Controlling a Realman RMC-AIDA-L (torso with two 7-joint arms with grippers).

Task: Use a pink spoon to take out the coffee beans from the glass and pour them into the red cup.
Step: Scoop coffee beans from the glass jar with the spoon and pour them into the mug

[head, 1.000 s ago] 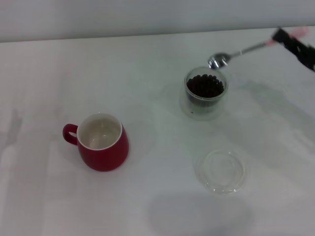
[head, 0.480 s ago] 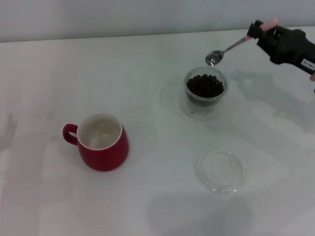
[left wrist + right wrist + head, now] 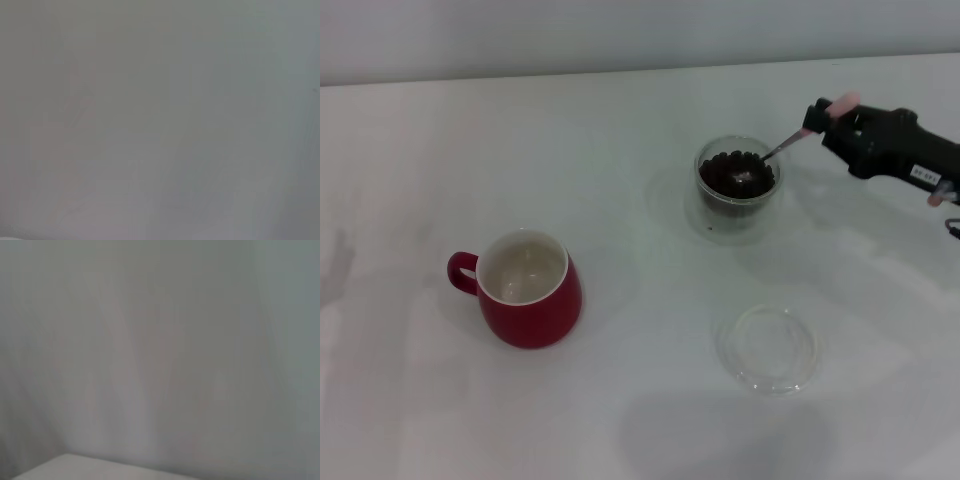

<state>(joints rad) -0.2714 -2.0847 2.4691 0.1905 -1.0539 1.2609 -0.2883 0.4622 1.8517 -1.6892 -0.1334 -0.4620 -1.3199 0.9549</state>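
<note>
The pink handle of the spoon [image 3: 782,148] is clamped in the right gripper [image 3: 833,128] at upper right; its metal bowl is dipped among dark beans [image 3: 735,172] in the clear round glass [image 3: 737,189]. The squat red cup [image 3: 527,288] is seen lower left. Only blank grey is shown by both wrist views

A glossy dark red ceramic cup [image 3: 528,290] with a smooth white inside. A clear glass tumbler [image 3: 738,190] holds matt dark coffee beans [image 3: 735,172]. The spoon [image 3: 770,160] has a shiny metal neck and pale pink handle. A clear glass dish [image 3: 768,348] lies on the smooth matt white table [image 3: 620,150].
</note>
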